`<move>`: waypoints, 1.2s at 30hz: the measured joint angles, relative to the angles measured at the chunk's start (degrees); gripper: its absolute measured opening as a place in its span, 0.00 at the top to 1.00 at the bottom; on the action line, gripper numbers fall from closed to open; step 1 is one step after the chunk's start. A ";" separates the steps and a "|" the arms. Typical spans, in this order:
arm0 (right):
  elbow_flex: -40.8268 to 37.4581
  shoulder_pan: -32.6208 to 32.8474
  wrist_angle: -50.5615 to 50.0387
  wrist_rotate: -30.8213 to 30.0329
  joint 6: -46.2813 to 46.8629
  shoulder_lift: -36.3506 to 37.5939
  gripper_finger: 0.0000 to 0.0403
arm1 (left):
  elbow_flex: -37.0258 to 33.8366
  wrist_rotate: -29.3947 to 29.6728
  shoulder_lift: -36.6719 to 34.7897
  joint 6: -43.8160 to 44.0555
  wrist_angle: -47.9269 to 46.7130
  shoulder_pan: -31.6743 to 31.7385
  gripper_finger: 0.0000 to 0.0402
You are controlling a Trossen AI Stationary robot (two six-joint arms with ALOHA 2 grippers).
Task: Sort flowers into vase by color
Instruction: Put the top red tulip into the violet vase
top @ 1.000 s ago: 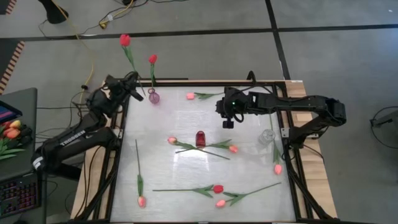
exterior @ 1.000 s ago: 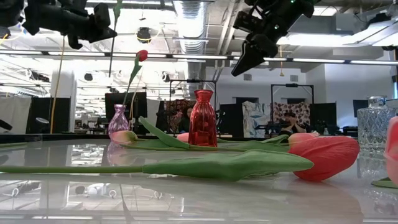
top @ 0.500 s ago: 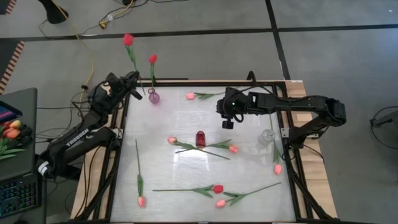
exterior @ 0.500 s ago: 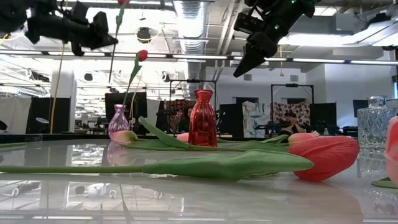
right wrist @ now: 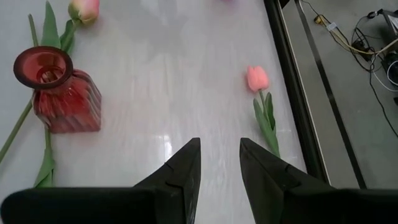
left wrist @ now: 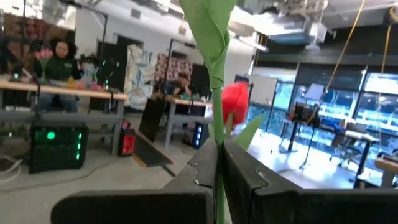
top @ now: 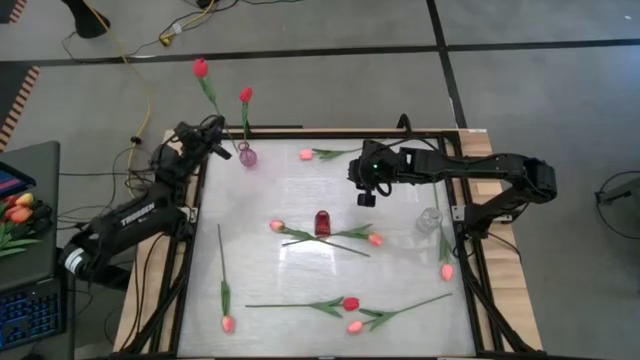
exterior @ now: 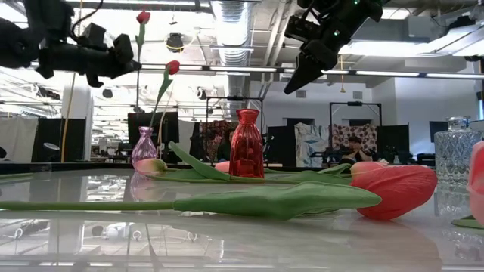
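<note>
My left gripper (top: 222,143) is above the table's far left corner, shut on a red tulip whose head (top: 200,67) stands above it. It also shows in the low view (exterior: 142,17). Just to its right a purple vase (top: 247,157) holds another red tulip (top: 245,95). My right gripper (top: 366,197) hangs open and empty over the table's far middle, above and beyond the red vase (top: 322,222). Several pink, orange-pink and red tulips lie flat on the table, for instance a red one (top: 350,303). My left gripper pinches the tulip's green stem (left wrist: 217,127) between its two fingers, about midway along the stem. The fingers come about level from the table's left and lie across the stem. The tulip stands roughly upright above the fingers, head up, clear of the table.
A clear glass vase (top: 430,218) stands near the right edge, with a pink tulip (top: 447,271) lying in front of it. Crossed tulips lie around the red vase (right wrist: 56,87). A pink tulip (top: 306,154) lies at the far edge. The dark frame (top: 190,250) borders the table.
My left gripper has gone down with the red tulip, still shut on its stem. The head, which was above the low view's top, now shows in it. The tulip has stayed upright.
</note>
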State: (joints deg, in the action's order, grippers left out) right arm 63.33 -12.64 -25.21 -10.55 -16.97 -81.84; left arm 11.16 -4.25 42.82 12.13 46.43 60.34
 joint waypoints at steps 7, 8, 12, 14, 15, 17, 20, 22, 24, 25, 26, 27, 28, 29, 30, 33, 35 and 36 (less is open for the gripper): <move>0.00 0.00 0.42 0.00 0.00 0.00 0.66 | 0.02 0.00 7.91 0.49 7.95 0.04 1.00; 0.00 0.01 0.42 0.00 0.01 0.00 0.66 | 0.02 0.01 8.66 0.38 8.69 0.04 1.00; 0.00 0.02 0.37 0.00 0.00 0.00 0.66 | 0.02 0.11 11.32 0.12 10.48 0.04 1.00; 0.00 0.02 0.37 0.00 0.00 0.00 0.66 | 0.02 0.09 12.24 0.06 11.92 0.04 1.00; 0.00 0.02 0.37 0.00 0.00 0.00 0.66 | 0.02 0.11 12.56 -0.19 12.37 0.04 1.00; 0.00 0.02 0.37 0.00 0.01 0.00 0.66 | 0.04 0.33 12.98 -0.53 12.73 0.06 1.00; 0.00 0.02 0.39 0.00 0.01 0.00 0.66 | 0.04 0.39 13.42 -0.88 13.77 0.63 1.00; 0.00 0.02 0.39 0.00 0.00 0.00 0.66 | 0.04 0.37 13.45 -0.93 13.42 1.29 1.00; 0.00 0.02 0.37 0.00 0.00 0.00 0.66 | 0.04 0.20 13.45 -0.90 13.45 1.88 1.00; 0.00 0.02 0.37 0.00 -0.01 0.00 0.66 | 0.04 0.20 13.45 -0.88 13.45 2.01 1.00; 0.00 0.02 0.37 0.00 -0.02 0.00 0.66 | 0.04 0.18 13.45 -0.88 13.42 2.12 1.00; 0.00 0.00 0.39 0.00 -0.07 0.00 0.66 | 0.04 0.17 13.45 -0.88 13.38 2.10 1.00; 0.00 0.00 0.39 0.00 -0.13 0.00 0.66 | 0.04 0.15 13.53 -0.88 13.43 2.10 1.00; 0.00 0.00 0.41 0.01 -0.20 0.00 0.66 | 0.04 0.15 13.78 -0.86 13.49 2.10 1.00; 0.00 0.00 0.39 0.00 -0.20 0.00 0.66 | 0.06 0.12 14.25 -0.86 13.57 2.08 1.00; 0.00 0.00 0.42 0.02 -0.19 0.00 0.66 | 0.06 0.04 16.39 -0.86 14.31 2.08 1.00; 0.00 0.00 0.42 0.02 -0.18 0.00 0.66 | 0.07 0.00 18.45 -0.42 15.70 2.08 1.00; 0.00 0.00 0.41 0.01 -0.17 0.00 0.66 | 0.07 -0.22 19.44 -0.40 16.65 2.08 1.00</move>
State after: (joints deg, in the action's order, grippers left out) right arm 63.33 -12.64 -24.81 -10.53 -17.15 -81.84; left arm 11.22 -4.47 62.26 11.73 63.08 62.41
